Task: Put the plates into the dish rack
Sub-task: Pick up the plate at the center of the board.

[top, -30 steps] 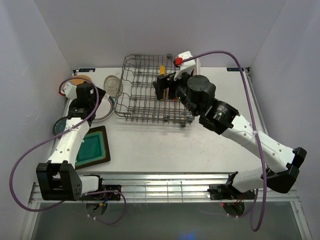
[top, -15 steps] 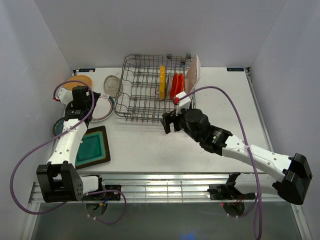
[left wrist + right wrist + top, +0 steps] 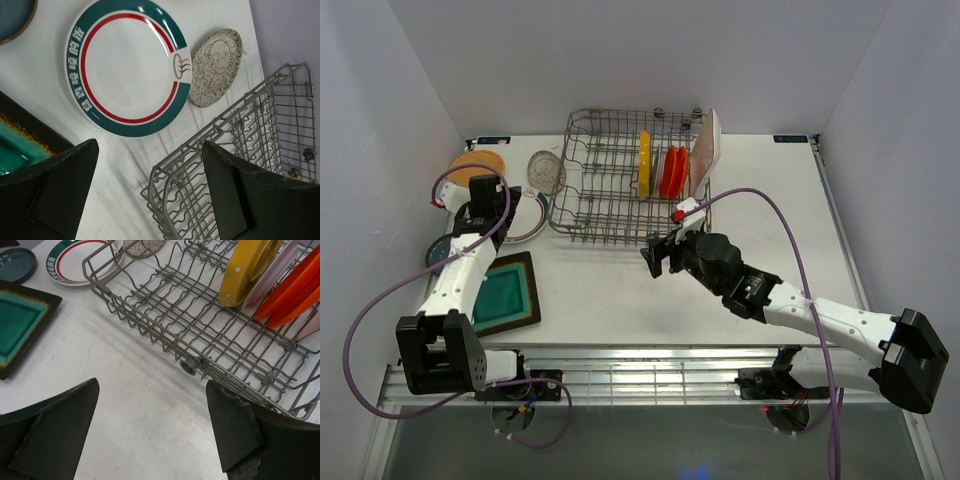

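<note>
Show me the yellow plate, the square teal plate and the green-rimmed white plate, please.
yellow plate (image 3: 644, 165), top external view, on its rim, seen edge-on.
square teal plate (image 3: 506, 292), top external view, on its teal centre.
green-rimmed white plate (image 3: 131, 67), left wrist view, on its white centre.

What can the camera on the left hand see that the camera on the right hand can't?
Only the left wrist view shows the whole white green-rimmed plate, with the writing on its rim, and the left gripper, which is open. Only the right wrist view shows the yellow plate and the orange-red plate standing in the rack, and the right gripper, also open. Both show the dish rack, the square teal plate, the speckled plate and an edge of the dark teal plate.
</note>
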